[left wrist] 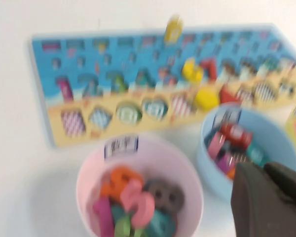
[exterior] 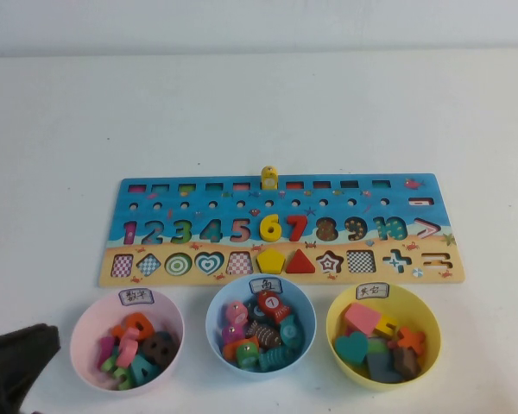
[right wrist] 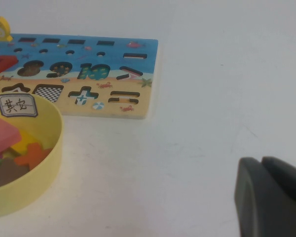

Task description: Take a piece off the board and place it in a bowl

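Lying in the pale-pink bowl [exterior: 127, 338] near the surface's [exterior: 259, 112] front left corner, the light-pink 5 [left wrist: 138, 203] rests on top of a heap of other number pieces, touching an orange one and a dark 8. On the board [exterior: 281, 228], which runs across the middle of the surface parallel to its front edge, the 5 slot [exterior: 240, 230] shows only its printed recess, while the yellow 6 [exterior: 270, 228] and red 7 [exterior: 296, 228] sit in their places just beside it. A light-blue bowl [exterior: 261, 326] and a yellow bowl [exterior: 382, 335] stand in line with the pink one along the front edge, each holding mixed pieces.

At the front left corner, just beside the pink bowl and apart from it, is the left gripper [left wrist: 269, 197], its fingers pressed together and holding nothing. Over bare surface toward the front right, clear of the yellow bowl and the board's end, is the right gripper [right wrist: 271, 197], its fingers pressed together and empty.
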Tool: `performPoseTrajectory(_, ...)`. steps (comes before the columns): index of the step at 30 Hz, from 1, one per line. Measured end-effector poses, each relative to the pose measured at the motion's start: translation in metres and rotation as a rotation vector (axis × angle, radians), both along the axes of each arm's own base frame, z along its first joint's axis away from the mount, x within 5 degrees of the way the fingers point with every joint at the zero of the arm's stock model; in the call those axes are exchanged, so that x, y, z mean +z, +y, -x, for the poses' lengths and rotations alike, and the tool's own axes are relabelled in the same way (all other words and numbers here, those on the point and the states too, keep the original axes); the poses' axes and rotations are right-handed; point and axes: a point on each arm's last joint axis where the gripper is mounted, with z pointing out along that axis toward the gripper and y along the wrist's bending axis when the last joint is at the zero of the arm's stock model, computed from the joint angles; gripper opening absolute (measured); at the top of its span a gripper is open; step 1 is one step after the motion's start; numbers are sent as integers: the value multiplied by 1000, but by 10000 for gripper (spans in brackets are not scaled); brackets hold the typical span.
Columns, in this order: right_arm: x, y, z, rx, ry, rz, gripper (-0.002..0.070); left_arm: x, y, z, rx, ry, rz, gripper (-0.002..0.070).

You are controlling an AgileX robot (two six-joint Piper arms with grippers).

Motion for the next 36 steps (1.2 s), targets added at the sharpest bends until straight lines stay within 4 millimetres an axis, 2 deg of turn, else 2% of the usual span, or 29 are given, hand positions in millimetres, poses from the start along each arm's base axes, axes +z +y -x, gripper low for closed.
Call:
performPoseTrajectory(7,0,0,0,0,0,0,-17,-11,21,38,16,-350,148,-2)
performPoseTrajectory(10,0,0,0,0,0,0,-17,-22,25,45,16,-402,167,-2)
performPoseTrajectory(16,0,0,0,0,0,0,-17,-45,24,43,15,-364,147,-2)
performPoseTrajectory(23,0,0,0,0,0,0,-17,-48,26,42,17,-403,58,-2)
performPoseTrajectory(29,0,0,0,0,0,0,-17,-51,28,37,19,-528,-72,-3)
performPoseTrajectory(36,0,0,0,0,0,0,-17,-70,35,29,196,-603,-166,-3)
